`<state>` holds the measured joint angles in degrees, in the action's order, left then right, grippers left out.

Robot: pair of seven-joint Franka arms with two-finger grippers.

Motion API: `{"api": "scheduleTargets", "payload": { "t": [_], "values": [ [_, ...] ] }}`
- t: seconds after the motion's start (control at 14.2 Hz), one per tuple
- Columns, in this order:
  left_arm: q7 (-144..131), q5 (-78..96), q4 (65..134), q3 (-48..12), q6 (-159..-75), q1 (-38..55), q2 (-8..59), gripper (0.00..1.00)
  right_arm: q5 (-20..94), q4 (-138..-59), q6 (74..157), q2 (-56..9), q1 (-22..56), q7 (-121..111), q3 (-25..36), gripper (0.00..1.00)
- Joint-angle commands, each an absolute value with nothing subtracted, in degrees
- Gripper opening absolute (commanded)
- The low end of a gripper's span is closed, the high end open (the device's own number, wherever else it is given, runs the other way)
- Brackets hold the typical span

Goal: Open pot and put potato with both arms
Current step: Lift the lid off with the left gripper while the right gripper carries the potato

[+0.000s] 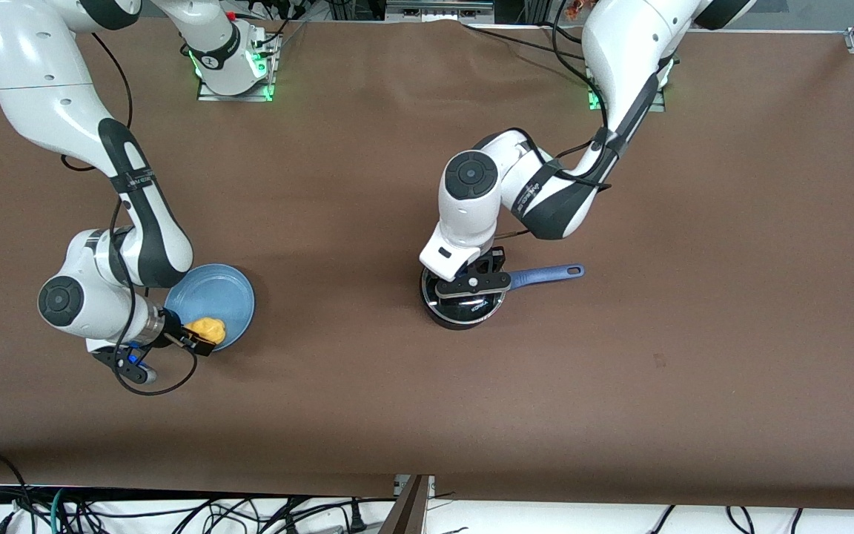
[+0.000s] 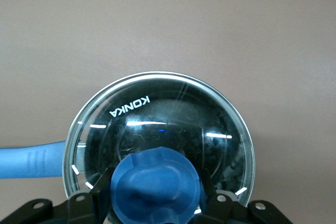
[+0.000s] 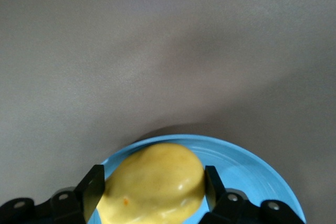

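**Operator:** Report the status of both arms.

**Technician:** The left gripper (image 2: 157, 192) straddles the blue knob (image 2: 157, 184) of the glass lid (image 2: 157, 129), fingers against both sides of it — clamped, as far as the left wrist view shows. The lid sits on the pot (image 1: 464, 297), which stands near the middle of the table with its blue handle (image 1: 545, 275) pointing away from the right arm. The right gripper (image 3: 152, 192) is closing on the potato (image 3: 155, 184), which sits at the edge of the blue plate (image 1: 212, 293) at the right arm's end, well apart from the pot.

**Operator:** Failure modes from here?

**Technician:** Three, in my judgement. The knob is rounded; an off-centre grip could let the lid tilt or slip out during the lift. If the lid binds on the rim, the pot may drag along with it. The potato is smooth and lumpy — it could rotate between the fingers or drop during the long carry. The pot is covered, so the lid must be moved aside first.
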<state>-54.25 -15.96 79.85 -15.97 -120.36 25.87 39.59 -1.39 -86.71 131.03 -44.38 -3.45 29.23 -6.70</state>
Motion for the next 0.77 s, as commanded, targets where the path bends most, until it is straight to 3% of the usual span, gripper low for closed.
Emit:
{"api": "scheduleTargets", "payload": {
  "t": [0.0, 0.21, 0.7],
  "values": [
    [-52.22, -13.99, 80.95, -16.43, -116.81, 23.83, 34.90, 0.61, -0.79, -87.28, 130.61, -44.21, -3.34, 29.18, -7.12, 0.48],
    [-42.57, -8.71, 81.30, -16.35, -114.97, 17.61, 31.56, 0.61, -1.23, -86.84, 126.58, -42.29, -3.43, 26.90, -8.43, 0.31],
    [-2.17, -2.99, 90.34, -11.09, -113.82, -2.18, 24.08, 0.62, -0.97, -86.40, 117.51, -36.65, -2.64, 34.54, -17.05, 0.30]
  ]
}}
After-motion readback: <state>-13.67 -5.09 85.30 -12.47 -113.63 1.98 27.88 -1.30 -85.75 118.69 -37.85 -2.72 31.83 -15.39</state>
